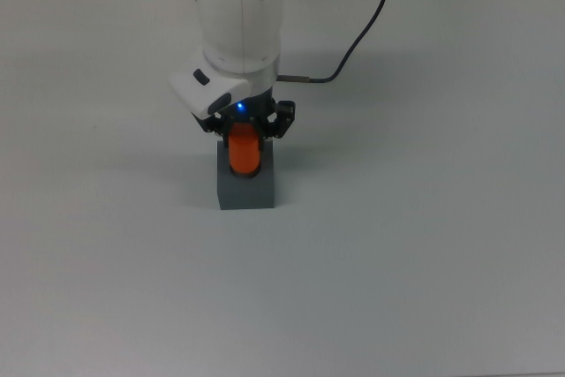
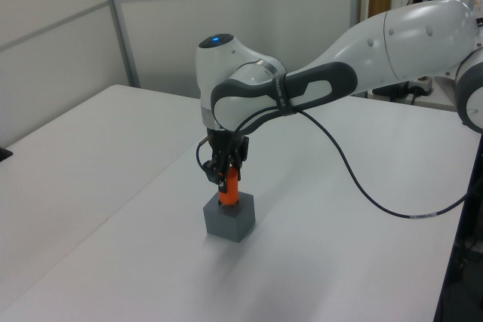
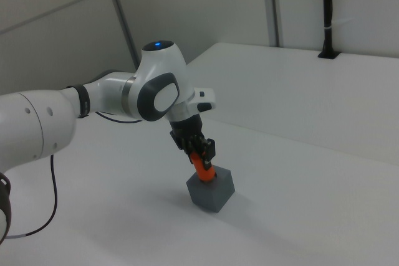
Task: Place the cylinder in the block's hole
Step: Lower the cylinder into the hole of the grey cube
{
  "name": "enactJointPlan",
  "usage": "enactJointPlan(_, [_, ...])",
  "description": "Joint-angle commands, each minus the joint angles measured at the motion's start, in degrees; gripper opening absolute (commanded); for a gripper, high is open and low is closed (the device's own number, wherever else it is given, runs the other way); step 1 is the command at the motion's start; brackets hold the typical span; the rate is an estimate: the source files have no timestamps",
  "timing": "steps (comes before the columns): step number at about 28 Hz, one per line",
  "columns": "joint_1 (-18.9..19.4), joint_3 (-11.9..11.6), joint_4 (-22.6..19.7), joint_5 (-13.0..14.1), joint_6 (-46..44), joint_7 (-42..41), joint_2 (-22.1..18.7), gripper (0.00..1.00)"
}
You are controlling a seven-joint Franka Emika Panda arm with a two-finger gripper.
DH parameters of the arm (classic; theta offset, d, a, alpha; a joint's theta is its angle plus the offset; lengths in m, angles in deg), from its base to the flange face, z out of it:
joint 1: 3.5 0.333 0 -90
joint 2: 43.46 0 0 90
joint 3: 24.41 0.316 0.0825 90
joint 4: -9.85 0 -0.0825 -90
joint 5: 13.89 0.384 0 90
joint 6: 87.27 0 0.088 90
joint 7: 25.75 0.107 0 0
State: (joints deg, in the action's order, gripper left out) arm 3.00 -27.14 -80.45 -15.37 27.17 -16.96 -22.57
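The dark grey block [image 1: 246,190] [image 2: 229,220] [image 3: 212,192] sits on the white table. The orange cylinder [image 1: 244,153] [image 2: 229,189] [image 3: 203,168] stands nearly upright with its lower end at the block's top face, covering the hole, which is hidden. My gripper [image 1: 245,130] [image 2: 224,173] [image 3: 197,148] is directly above the block and shut on the cylinder's upper part.
The white table [image 1: 424,245] spreads all around the block. A black cable [image 1: 349,41] trails from the arm across the table's far side. In the left view, a wall panel stands behind and office items sit at the far right.
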Motion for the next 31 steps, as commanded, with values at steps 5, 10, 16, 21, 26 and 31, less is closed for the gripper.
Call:
enactJointPlan(5, [0.3,-0.2,0.9,-0.7,3.4,0.4,1.9,0.07])
enactJointPlan(10, [0.3,-0.2,0.9,-0.7,4.0,0.4,1.9,0.11])
enactJointPlan(16, [0.4,-0.2,0.6,-0.8,3.5,0.4,1.7,0.11])
enactJointPlan(21, [0.5,-0.2,-0.2,-1.1,2.5,0.3,1.3,0.11])
enactJointPlan(26, [0.7,-0.2,-0.2,-2.1,-2.0,-1.0,0.6,0.11])
enactJointPlan(31, [0.8,-0.2,-0.3,-2.2,-3.0,-0.9,0.2,0.13])
